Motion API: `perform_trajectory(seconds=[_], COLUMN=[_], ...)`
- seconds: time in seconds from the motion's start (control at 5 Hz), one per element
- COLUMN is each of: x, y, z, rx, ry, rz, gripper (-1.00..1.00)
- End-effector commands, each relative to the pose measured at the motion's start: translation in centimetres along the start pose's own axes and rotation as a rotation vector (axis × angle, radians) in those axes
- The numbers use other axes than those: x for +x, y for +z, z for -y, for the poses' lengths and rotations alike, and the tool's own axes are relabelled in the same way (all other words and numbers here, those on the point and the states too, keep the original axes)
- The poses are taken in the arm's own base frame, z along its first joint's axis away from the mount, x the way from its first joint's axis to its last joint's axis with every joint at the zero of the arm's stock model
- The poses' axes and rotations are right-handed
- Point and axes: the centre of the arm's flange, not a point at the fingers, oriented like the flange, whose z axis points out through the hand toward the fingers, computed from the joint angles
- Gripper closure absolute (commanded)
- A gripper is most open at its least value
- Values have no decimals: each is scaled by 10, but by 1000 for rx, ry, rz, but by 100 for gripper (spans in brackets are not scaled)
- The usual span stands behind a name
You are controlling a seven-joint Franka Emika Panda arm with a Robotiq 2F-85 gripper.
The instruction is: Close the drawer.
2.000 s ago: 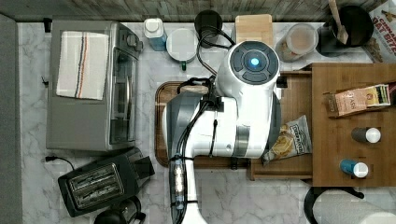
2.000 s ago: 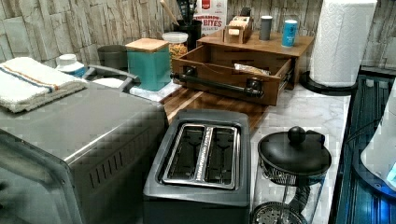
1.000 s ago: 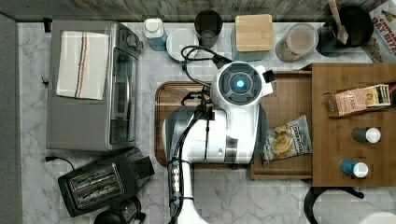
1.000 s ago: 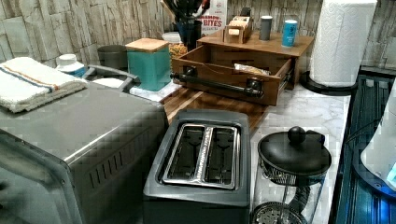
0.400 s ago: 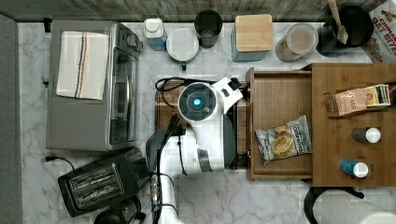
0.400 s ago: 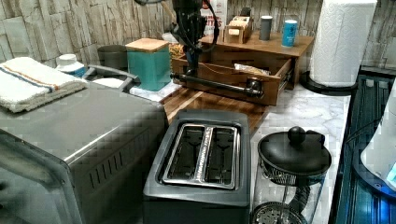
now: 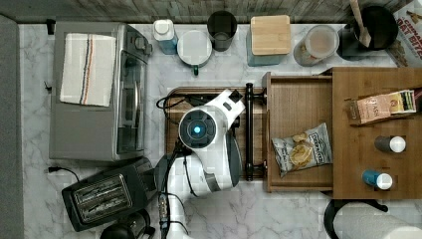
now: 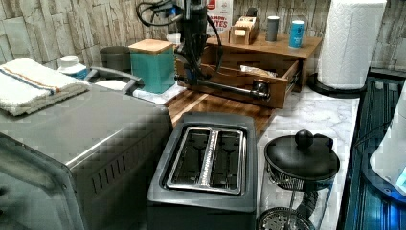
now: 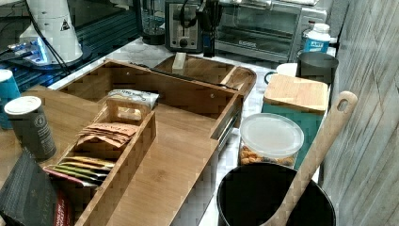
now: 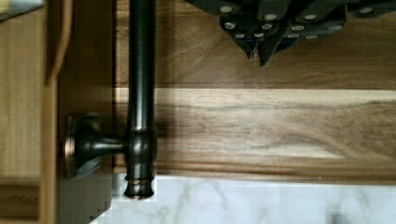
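Note:
The drawer (image 7: 298, 107) stands pulled out from under the cabinet top toward the top view's left, with a chip bag (image 7: 301, 149) inside. Its long black bar handle (image 7: 249, 129) runs along the front panel, also seen as handle (image 10: 140, 93) and handle (image 8: 220, 86). My arm (image 7: 199, 129) hovers over the dark wooden tray (image 7: 209, 90) in front of the drawer. My gripper (image 10: 258, 52) is shut and holds nothing. It hangs low over the tray, a short gap from the handle, near the handle's end at the left view's left, gripper (image 8: 190, 75).
A toaster oven (image 7: 97, 89) and a toaster (image 7: 102, 196) stand on the top view's left. Cups and canisters line the back wall, among them a teal canister (image 7: 270, 35). The cabinet top (image 7: 378, 79) carries a tea box and two small containers. A paper towel roll (image 8: 352, 43) stands beside it.
My arm has moved a little to the top view's left and come down over the tray. The drawer has not moved.

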Motion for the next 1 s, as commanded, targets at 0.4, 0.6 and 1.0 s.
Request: perform_trajectory(seconds=[0.4, 0.6, 1.0], x=[-25, -23, -20], y=[58, 58, 70], z=[-24, -37, -95], rx=[-37, -37, 7], ry=[29, 15, -28], rz=[66, 61, 58], gripper=[100, 100, 100])
